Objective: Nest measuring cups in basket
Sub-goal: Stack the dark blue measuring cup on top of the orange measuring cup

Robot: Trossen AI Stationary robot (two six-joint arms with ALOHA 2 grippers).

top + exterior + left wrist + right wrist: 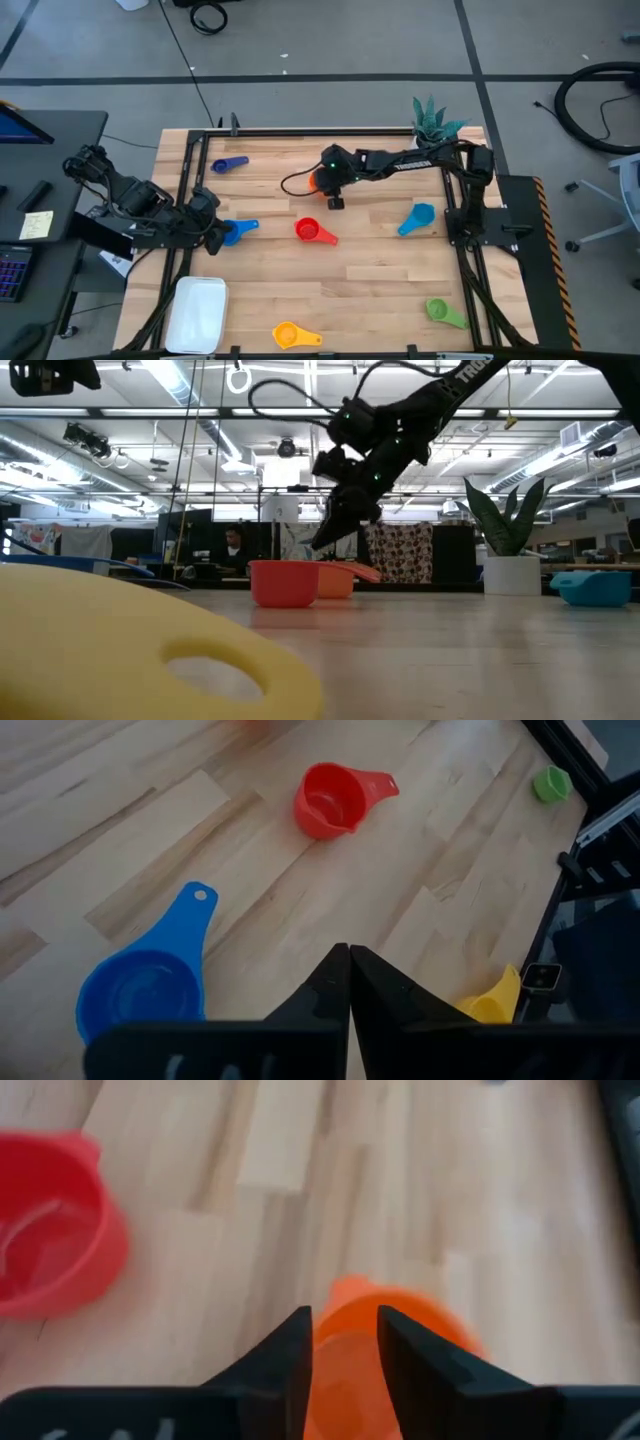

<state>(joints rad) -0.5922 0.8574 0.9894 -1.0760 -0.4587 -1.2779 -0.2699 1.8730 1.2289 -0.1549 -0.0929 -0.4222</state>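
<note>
My right gripper [334,200] hangs open over the orange measuring cup [420,1315] near the table's middle. Its fingers point down, and in the low view they end just above the cup's rim [335,575]. The red cup [308,230] stands upright beside it, nearer the near edge. My left gripper [348,960] is shut, high over the left side. A blue cup [140,990] rests on the wood beside it. The white basket [197,315] lies at the near left corner.
A dark blue cup [230,164] sits far left, a light blue one [418,218] right, a green one [445,313] near right, and a yellow one [293,335] at the near edge. A potted plant [432,122] stands at the far right corner. Black frame rails border the table.
</note>
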